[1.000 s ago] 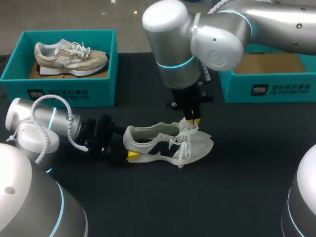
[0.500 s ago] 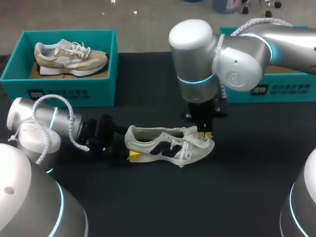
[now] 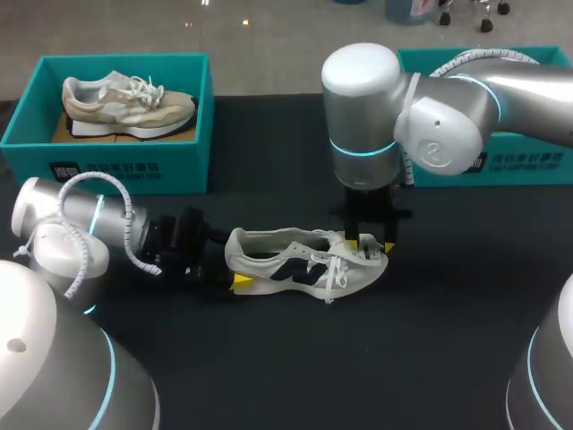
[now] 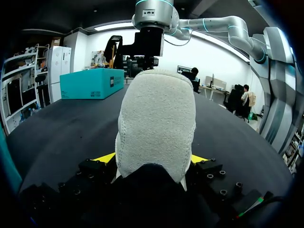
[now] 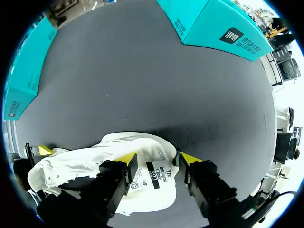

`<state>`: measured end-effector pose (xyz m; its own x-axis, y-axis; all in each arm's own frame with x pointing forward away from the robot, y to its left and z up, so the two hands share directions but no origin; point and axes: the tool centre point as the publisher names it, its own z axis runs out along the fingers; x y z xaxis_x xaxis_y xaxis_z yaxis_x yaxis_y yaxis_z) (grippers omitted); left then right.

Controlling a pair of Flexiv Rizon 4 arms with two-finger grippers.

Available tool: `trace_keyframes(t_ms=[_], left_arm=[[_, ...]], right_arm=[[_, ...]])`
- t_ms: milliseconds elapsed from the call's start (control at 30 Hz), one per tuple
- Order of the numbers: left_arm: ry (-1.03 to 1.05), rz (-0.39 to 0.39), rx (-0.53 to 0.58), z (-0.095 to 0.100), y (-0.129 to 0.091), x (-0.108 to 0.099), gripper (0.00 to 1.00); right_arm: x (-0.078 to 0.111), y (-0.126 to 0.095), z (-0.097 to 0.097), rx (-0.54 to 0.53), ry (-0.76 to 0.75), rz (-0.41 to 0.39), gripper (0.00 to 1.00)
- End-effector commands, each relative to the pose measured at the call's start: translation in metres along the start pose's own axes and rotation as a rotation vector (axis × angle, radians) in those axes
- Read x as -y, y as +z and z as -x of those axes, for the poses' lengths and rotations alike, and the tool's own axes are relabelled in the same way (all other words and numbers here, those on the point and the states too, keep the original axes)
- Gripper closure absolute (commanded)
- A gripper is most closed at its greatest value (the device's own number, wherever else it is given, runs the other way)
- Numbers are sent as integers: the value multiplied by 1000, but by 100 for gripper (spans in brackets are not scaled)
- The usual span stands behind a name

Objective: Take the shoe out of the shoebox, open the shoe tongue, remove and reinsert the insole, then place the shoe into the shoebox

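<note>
I am observing the white shoe (image 3: 304,264) standing upright on the black table (image 3: 430,313), well apart from the teal shoebox (image 3: 528,161) at my right. My left gripper (image 4: 153,157) is pinching the heel from both sides. My right gripper (image 5: 157,159) is hanging over the forefoot with its fingers spread. The tongue (image 5: 159,178) is lying between them, and I cannot confirm contact.
</note>
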<state>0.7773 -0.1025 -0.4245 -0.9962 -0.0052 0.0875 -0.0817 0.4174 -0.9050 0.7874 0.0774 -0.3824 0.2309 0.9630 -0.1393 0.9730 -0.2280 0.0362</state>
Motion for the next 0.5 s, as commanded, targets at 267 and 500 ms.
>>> trace_keyframes(t_ms=[267, 500], left_arm=[[0, 5, -1, 0, 0, -5, 100], [0, 5, -1, 0, 0, -5, 100]], right_arm=[[2, -65, 7, -80, -12, 129, 0], [0, -103, -3, -182, -172, 220, 0]])
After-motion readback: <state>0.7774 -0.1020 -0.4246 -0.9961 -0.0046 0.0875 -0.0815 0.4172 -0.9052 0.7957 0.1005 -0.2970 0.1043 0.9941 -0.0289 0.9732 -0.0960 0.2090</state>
